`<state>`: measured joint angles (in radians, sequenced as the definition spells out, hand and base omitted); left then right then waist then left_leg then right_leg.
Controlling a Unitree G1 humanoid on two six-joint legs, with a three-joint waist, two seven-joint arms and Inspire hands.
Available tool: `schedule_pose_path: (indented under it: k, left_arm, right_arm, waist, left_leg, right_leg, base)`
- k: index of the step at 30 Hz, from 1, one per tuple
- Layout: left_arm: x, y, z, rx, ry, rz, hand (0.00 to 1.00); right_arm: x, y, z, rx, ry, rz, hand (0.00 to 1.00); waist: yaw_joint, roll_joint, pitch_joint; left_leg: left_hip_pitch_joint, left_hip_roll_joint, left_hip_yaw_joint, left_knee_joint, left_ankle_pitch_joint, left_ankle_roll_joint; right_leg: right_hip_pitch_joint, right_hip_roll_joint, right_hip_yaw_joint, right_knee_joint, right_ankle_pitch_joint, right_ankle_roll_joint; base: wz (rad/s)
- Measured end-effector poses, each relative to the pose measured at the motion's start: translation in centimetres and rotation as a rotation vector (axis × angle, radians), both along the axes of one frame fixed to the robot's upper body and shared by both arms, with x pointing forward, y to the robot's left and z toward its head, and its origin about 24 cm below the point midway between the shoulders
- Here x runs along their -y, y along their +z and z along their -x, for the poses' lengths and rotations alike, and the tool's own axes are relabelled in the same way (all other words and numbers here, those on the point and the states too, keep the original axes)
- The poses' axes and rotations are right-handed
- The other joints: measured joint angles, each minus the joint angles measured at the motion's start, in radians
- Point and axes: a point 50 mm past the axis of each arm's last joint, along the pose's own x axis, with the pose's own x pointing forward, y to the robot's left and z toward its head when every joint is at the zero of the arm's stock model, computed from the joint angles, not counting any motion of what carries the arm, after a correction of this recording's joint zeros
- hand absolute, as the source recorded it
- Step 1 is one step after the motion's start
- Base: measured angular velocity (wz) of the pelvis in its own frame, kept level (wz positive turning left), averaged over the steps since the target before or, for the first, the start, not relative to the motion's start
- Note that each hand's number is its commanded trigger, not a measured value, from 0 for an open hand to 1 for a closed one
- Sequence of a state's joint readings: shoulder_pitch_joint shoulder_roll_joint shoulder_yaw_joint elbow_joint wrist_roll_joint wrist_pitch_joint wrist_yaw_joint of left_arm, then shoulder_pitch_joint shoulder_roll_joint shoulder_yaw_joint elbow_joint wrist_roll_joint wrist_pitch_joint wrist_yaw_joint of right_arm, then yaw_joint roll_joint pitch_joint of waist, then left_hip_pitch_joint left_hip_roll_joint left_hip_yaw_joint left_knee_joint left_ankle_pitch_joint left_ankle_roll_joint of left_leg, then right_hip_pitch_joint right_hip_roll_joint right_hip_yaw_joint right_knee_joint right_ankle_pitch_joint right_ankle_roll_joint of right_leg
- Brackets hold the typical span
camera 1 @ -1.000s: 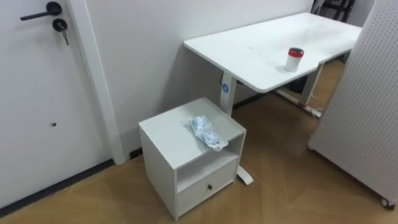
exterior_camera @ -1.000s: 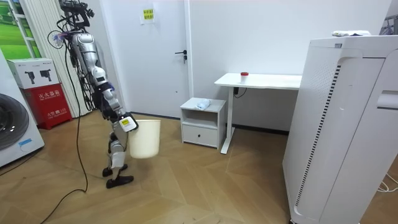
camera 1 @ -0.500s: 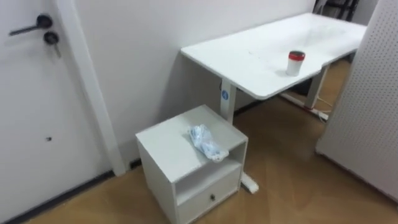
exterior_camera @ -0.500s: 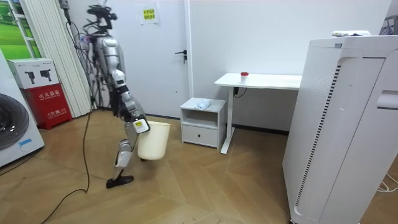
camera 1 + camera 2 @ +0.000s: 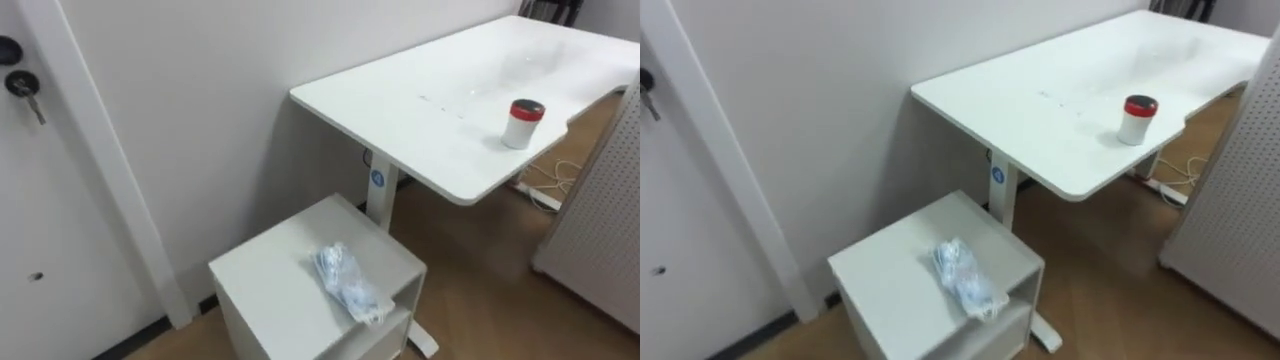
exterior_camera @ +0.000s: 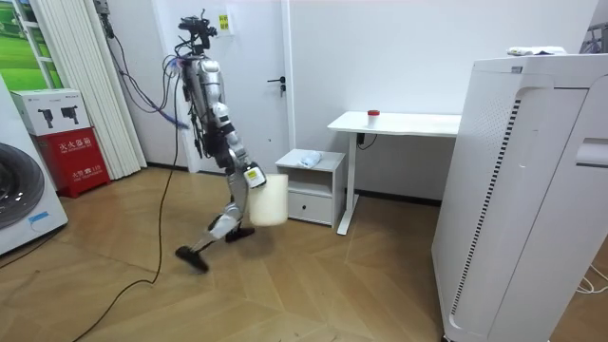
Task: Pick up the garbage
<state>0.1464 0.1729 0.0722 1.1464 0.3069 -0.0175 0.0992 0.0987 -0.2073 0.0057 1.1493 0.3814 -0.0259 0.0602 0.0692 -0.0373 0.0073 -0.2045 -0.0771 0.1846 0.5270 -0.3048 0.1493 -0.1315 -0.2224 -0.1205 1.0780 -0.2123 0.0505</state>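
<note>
Since 1 s ago we've walked from mid-floor, on the room view's left, to just short of the cabinet [image 6: 313, 182]. The eye views have closed in w/ us, so that's camera shift, not things moving. The desk [image 5: 450, 100] stands at the wall, w/ the cabinet just beside its leg and lower. We carry a cream bin [image 6: 269, 199] out front, near the cabinet's face. The right hand [image 6: 250, 177], judged by our body, sits at its rim, and the fingers clamp it. Garbage = a crumpled plastic wrapper [image 5: 349, 286] lying loose on the cabinet top, toward its front edge. A red-lidded jar [image 5: 523, 123] stands upright on the desk, well apart. Approach is prob. the step in hand: stop square to the cabinet, keep the bin low beside it, then pinch the wrapper mid-bulk, as it looks light and could slide off. The room view gives bin, hand and stance; the eye views add the wrapper's lie and the key [image 5: 24, 86] in the door [image 5: 40, 220].
</note>
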Motion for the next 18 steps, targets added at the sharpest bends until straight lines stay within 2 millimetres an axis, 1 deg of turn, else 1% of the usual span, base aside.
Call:
schedule_pose_path:
  k: [1,2,3,4,5,6,7,8,9,10,11,14,15,16,17,18]
  left_arm:
    - [-0.1,0.2,-0.6,0.034,-0.005,-0.016,0.00]
    - [-0.2,0.4,-1.0,0.058,-0.023,-0.031,0.00]
    - [-0.2,0.5,-1.3,0.070,-0.028,-0.035,0.00]
    - [-0.2,0.7,-1.9,0.101,-0.034,-0.043,0.00]
    - [-0.1,0.9,-2.6,0.137,-0.039,-0.047,0.00]
    - [-0.1,1.1,-3.0,0.156,-0.042,-0.050,0.00]
    - [0.1,1.3,-3.9,0.192,-0.046,-0.053,0.00]
    - [0.3,1.5,-4.5,0.218,-0.049,-0.057,0.00]
    - [0.3,1.9,-5.3,0.276,-0.058,-0.071,0.00]
    - [0.3,2.6,-6.5,0.337,-0.072,-0.092,0.00]
    - [0.3,3.0,-7.2,0.368,-0.081,-0.105,0.00]
    - [0.7,4.9,-11.2,0.549,-0.112,-0.157,0.00]
    - [0.8,5.2,-11.8,0.573,-0.118,-0.165,0.00]
    - [1.0,5.7,-12.8,0.618,-0.133,-0.185,0.00]
    - [1.2,6.2,-13.6,0.660,-0.138,-0.201,0.00]
    - [1.2,6.4,-13.9,0.681,-0.137,-0.208,0.00]
  right_arm:
    - [-0.1,0.2,-0.7,0.026,0.010,0.003,1.00]
    - [-0.3,0.3,-1.2,0.046,0.026,0.000,1.00]
    - [-0.3,0.3,-1.4,0.057,0.031,-0.001,1.00]
    - [-0.4,0.4,-1.5,0.069,0.043,-0.006,1.00]
    - [-0.5,0.3,-1.5,0.074,0.045,-0.003,1.00]
    - [-0.5,0.3,-1.5,0.076,0.045,-0.003,1.00]
    - [-0.5,0.3,-1.5,0.075,0.044,-0.002,1.00]
    - [-0.5,0.2,-1.3,0.068,0.042,0.000,1.00]
    - [-0.6,0.1,-1.4,0.063,0.048,0.001,1.00]
    - [-0.8,0.2,-1.9,0.077,0.083,0.008,1.00]
    - [-0.8,0.2,-2.1,0.081,0.100,0.014,1.00]
    - [-1.0,0.3,-3.0,0.095,0.143,0.014,1.00]
    - [-1.0,0.3,-3.0,0.096,0.149,0.013,1.00]
    - [-1.1,0.3,-3.1,0.099,0.161,0.014,1.00]
    - [-1.2,0.4,-3.7,0.104,0.175,0.015,1.00]
    - [-1.3,0.4,-4.0,0.105,0.184,0.015,1.00]
  waist:
    - [0.001,0.011,0.0029]
    - [-0.004,0.021,0.0053]
    - [-0.008,0.023,0.0057]
    - [-0.015,0.024,0.0058]
    - [-0.032,0.022,0.0047]
    - [-0.041,0.021,0.0039]
    - [-0.053,0.022,-0.0030]
    - [-0.051,0.023,-0.0065]
    - [-0.037,0.031,-0.0043]
    - [-0.036,0.034,-0.0019]
    - [-0.038,0.034,-0.0013]
    - [-0.046,0.038,0.0003]
    - [-0.049,0.038,0.0005]
    - [-0.051,0.038,0.0006]
    - [-0.051,0.037,0.0020]
    - [-0.055,0.035,0.0041]
  left_leg:
    - [0.019,0.015,-0.003,-0.020,-0.003,-0.003]
    - [0.034,0.030,-0.013,-0.040,-0.004,-0.009]
    - [0.045,0.034,-0.019,-0.053,-0.002,-0.012]
    - [0.059,0.036,-0.034,-0.076,0.000,-0.016]
    - [0.071,0.036,-0.041,-0.087,-0.003,-0.023]
    - [0.075,0.036,-0.042,-0.092,-0.006,-0.026]
    - [0.094,0.045,-0.046,-0.100,-0.011,-0.035]
    - [0.101,0.050,-0.048,-0.105,-0.009,-0.041]
    - [0.113,0.060,-0.049,-0.120,-0.006,-0.048]
    - [0.111,0.066,-0.049,-0.122,-0.001,-0.056]
    - [0.111,0.068,-0.049,-0.128,0.002,-0.062]
    - [0.120,0.071,-0.049,-0.182,0.013,-0.079]
    - [0.122,0.072,-0.049,-0.189,0.014,-0.080]
    - [0.123,0.073,-0.047,-0.199,0.014,-0.080]
    - [0.118,0.072,-0.045,-0.202,0.014,-0.080]
    - [0.114,0.071,-0.046,-0.201,0.014,-0.080]
  right_leg:
    - [-0.067,0.016,-0.018,-0.049,-0.051,-0.002]
    - [-0.108,0.048,-0.021,-0.160,-0.086,-0.003]
    - [-0.123,0.059,-0.022,-0.229,-0.091,-0.004]
    - [-0.135,0.073,-0.023,-0.378,-0.090,-0.006]
    - [-0.127,0.077,-0.032,-0.531,-0.067,-0.008]
    - [-0.124,0.084,-0.034,-0.585,-0.031,-0.001]
    - [-0.107,0.101,-0.025,-0.630,0.035,0.000]
    - [-0.095,0.109,-0.029,-0.650,0.040,-0.002]
    - [-0.076,0.128,-0.031,-0.671,0.044,-0.009]
    - [-0.065,0.138,-0.031,-0.692,0.048,-0.014]
    - [-0.062,0.139,-0.031,-0.703,0.048,-0.014]
    - [-0.068,0.142,-0.030,-0.719,0.048,-0.016]
    - [-0.070,0.144,-0.030,-0.718,0.048,-0.016]
    - [-0.082,0.153,-0.025,-0.713,0.047,-0.016]
    - [-0.098,0.155,-0.018,-0.708,0.047,-0.017]
    - [-0.105,0.154,-0.021,-0.705,0.047,-0.017]
  base:
    - [0.00]
    - [0.03]
    - [0.21]
    - [0.45]
    - [0.58]
    - [0.75]
    - [0.53]
    - [0.29]
    - [-0.06]
    - [-0.10]
    - [-0.04]
    - [-0.02]
    - [-0.09]
    - [-0.25]
    - [-0.33]
    - [-0.35]
